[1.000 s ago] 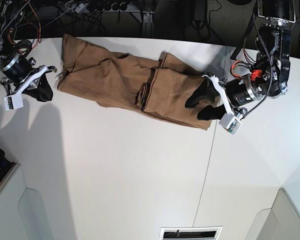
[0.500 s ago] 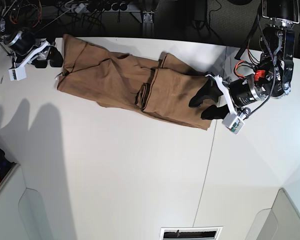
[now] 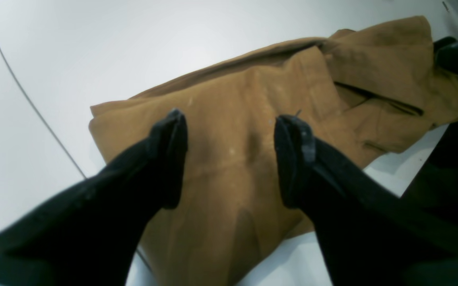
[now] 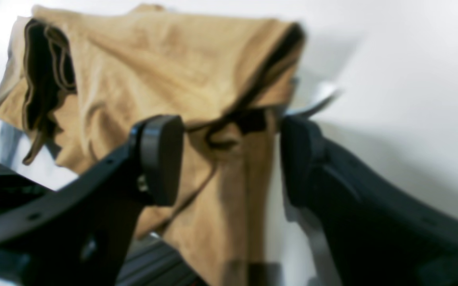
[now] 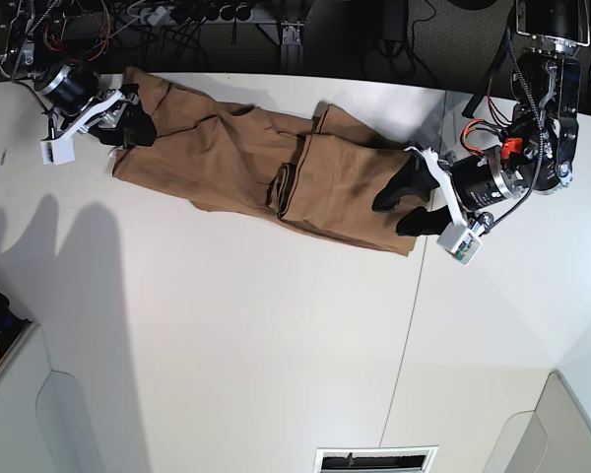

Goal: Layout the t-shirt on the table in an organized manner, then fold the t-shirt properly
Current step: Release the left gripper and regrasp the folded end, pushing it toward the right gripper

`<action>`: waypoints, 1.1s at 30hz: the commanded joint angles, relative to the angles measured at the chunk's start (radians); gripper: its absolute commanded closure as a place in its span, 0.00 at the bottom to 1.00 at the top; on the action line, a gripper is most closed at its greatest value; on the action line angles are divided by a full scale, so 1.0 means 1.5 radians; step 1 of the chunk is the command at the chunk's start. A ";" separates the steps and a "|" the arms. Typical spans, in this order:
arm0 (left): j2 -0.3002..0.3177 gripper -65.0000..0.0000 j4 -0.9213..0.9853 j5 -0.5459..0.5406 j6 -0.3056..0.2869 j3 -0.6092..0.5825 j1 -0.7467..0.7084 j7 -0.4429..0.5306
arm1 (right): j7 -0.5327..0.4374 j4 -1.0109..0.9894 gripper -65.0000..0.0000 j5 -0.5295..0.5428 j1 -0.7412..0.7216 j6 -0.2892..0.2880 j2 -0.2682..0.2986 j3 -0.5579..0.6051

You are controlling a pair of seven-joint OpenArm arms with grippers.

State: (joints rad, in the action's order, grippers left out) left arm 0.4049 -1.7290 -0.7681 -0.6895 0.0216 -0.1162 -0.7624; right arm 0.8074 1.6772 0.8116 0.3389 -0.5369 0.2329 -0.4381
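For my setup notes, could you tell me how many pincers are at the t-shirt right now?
2: the right pincer at the t-shirt's far-left end, the left pincer over its right end.

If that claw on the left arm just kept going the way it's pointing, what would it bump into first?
Most likely the t-shirt. The left gripper is open and aimed at the cloth's near end, though how far above it the gripper sits is unclear.

T-shirt (image 5: 266, 168) spread crumpled on table (image 5: 227, 345); arms' open jaws at both ends.
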 commanded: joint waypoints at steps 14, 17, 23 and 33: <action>0.007 0.43 -0.011 -0.014 -0.006 0.004 0.009 0.014 | -0.019 0.005 0.41 -0.003 -0.026 -0.008 -0.060 -0.003; 0.007 0.43 -0.011 -0.014 -0.006 0.004 0.009 0.014 | -0.020 0.004 0.44 -0.005 -0.032 -0.008 -0.060 -0.003; 0.007 0.43 -0.011 -0.022 -0.006 0.006 0.009 0.014 | -0.032 0.004 0.82 -0.005 -0.033 -0.007 -0.060 -0.003; 0.007 0.43 -0.011 -0.058 -0.006 0.110 0.009 -0.007 | -0.087 0.004 1.00 -0.085 -0.036 -0.009 -0.030 -0.013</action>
State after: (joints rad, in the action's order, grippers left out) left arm 0.4046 -1.7290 -0.8318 -0.6891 0.1825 -0.1158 -0.7929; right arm 0.7067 1.6703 0.6743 0.2920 -0.5396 0.1711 -0.4469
